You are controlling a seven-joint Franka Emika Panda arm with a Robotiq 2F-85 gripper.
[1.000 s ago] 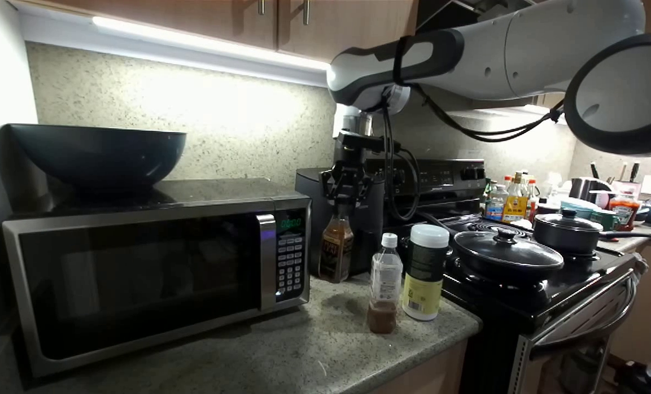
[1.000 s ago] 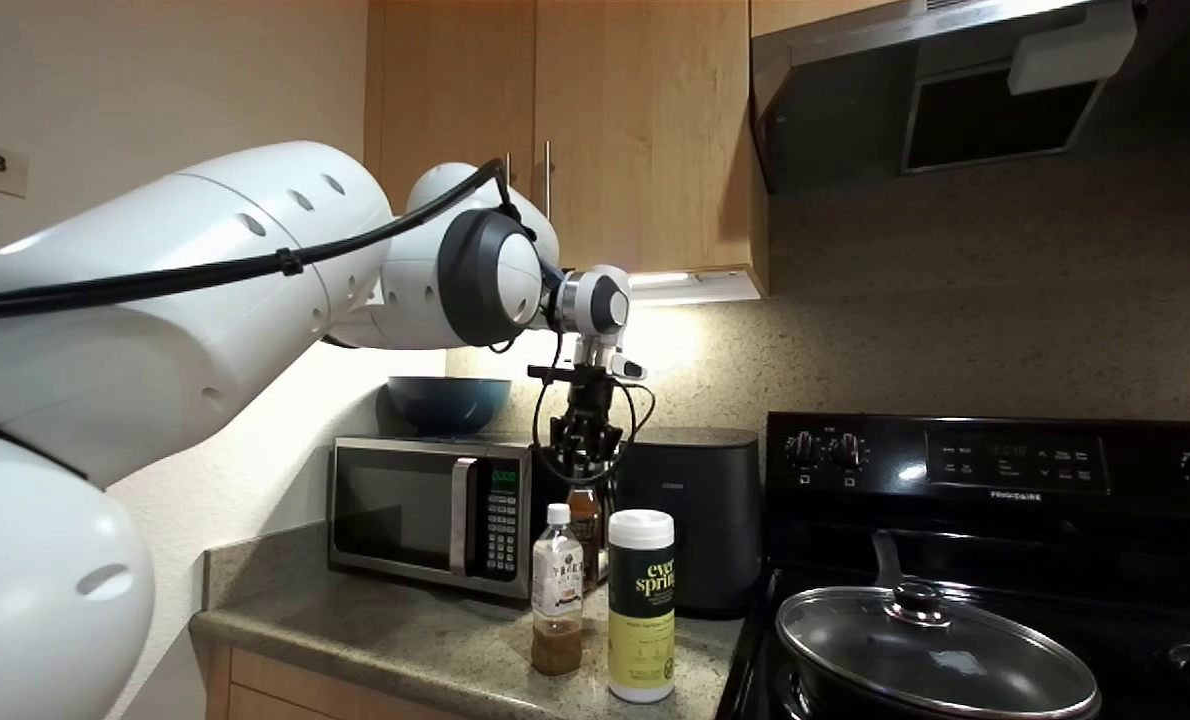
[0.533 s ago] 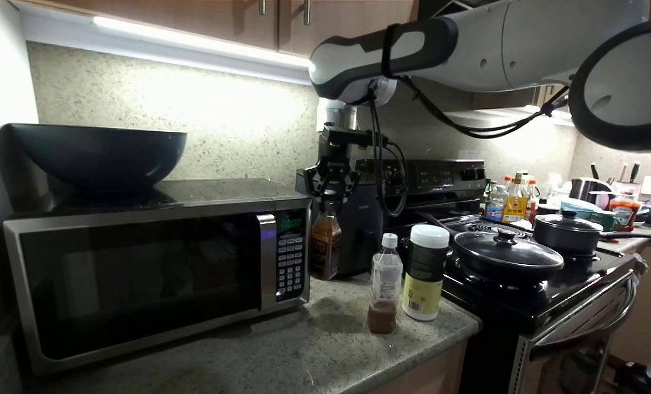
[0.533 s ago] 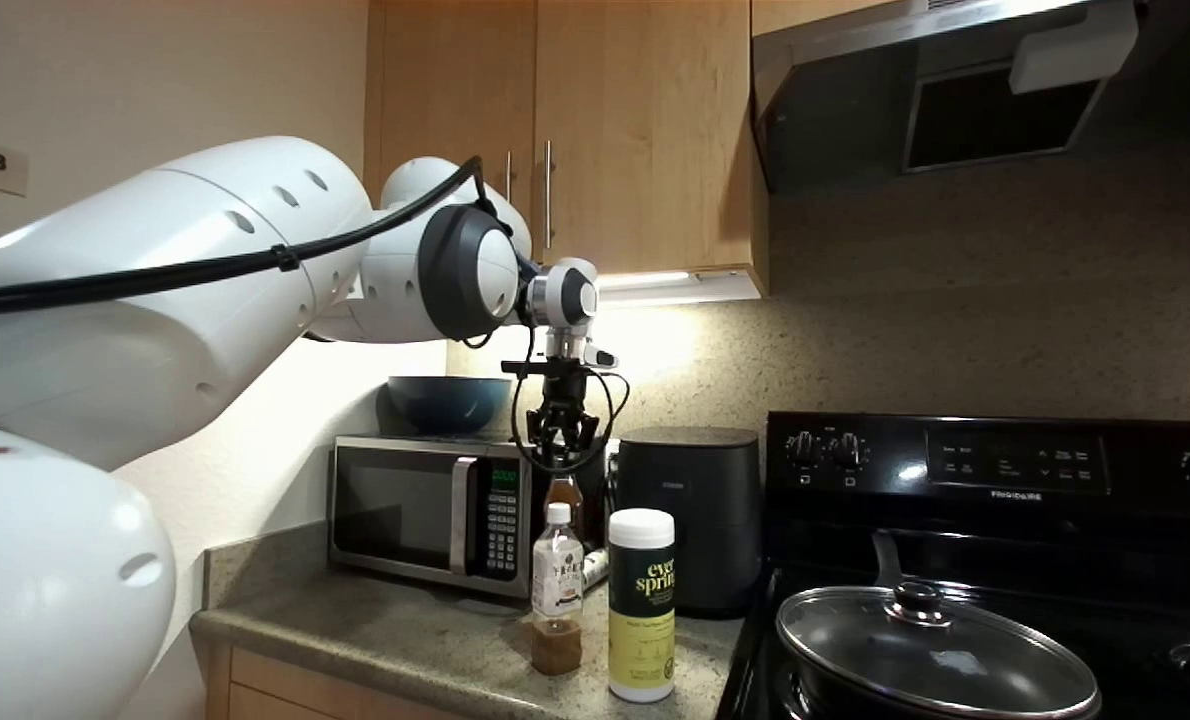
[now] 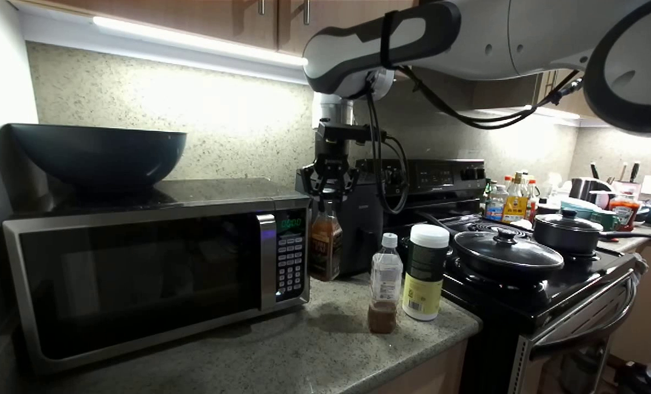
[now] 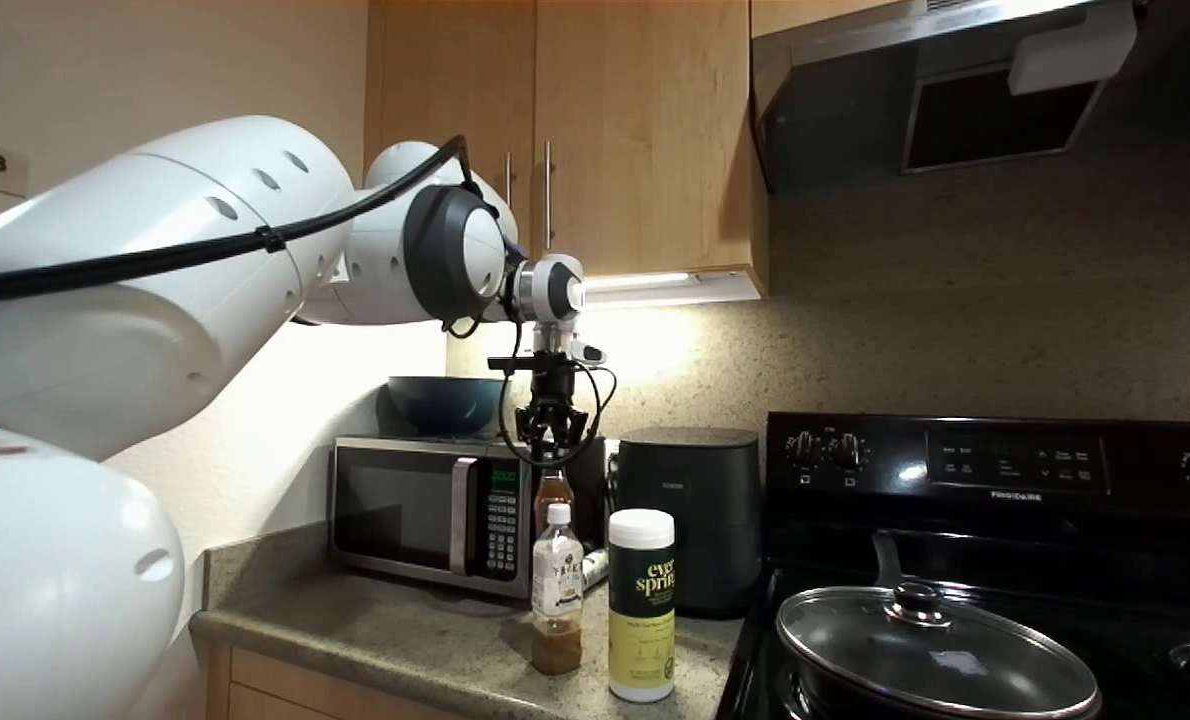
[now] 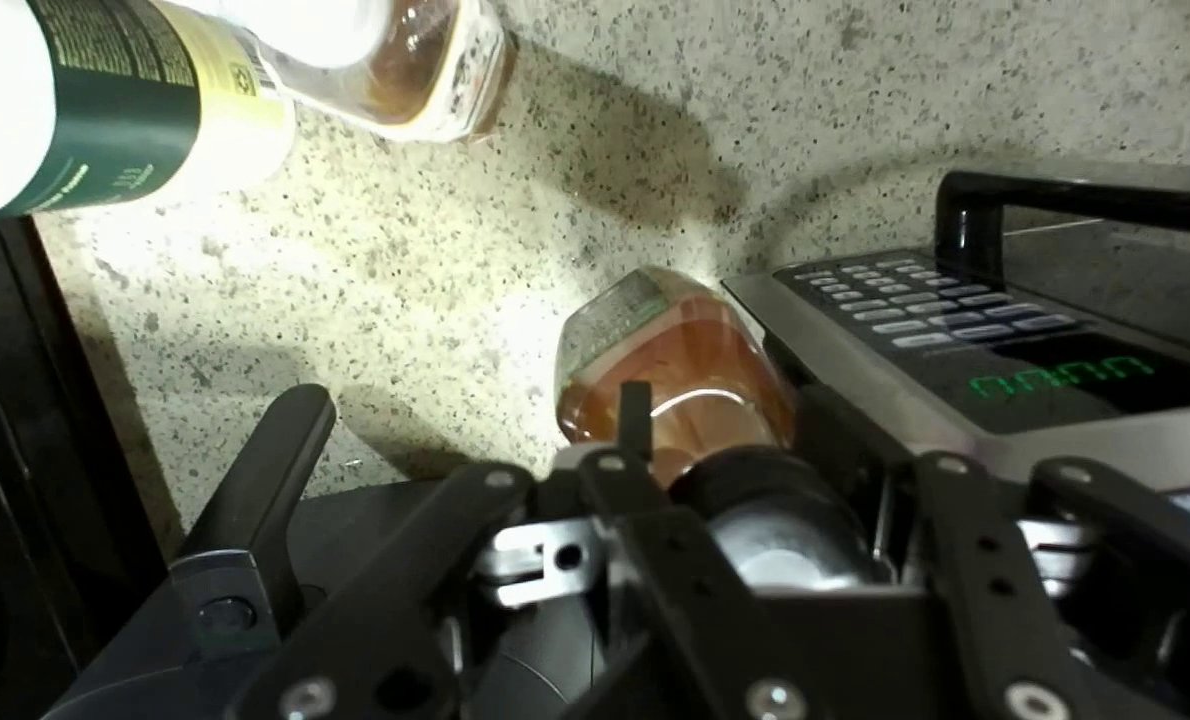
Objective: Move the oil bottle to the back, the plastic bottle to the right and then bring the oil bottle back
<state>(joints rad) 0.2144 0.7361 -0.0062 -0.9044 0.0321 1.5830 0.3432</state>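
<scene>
— What has just changed?
— In this last second I have brought the oil bottle (image 5: 325, 246) nearer to the keypad end of the microwave (image 5: 139, 279); it is behind the plastic bottle (image 5: 384, 290). I judge this is the move to the front, so the plastic bottle should already be moved.
— And your grip?
— My gripper (image 5: 330, 201) pinches it at the neck. Its cap points up, its long axis is nearly vertical. Whether the base touches the counter (image 5: 238, 355), I cannot tell.

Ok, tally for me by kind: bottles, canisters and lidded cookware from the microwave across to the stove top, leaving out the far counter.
Bottles: 2 (oil bottle, plastic bottle)
Canisters: 1 (white-lidded canister)
Lidded cookware: 2 (shallow pan, pot)
Total: 5
</scene>
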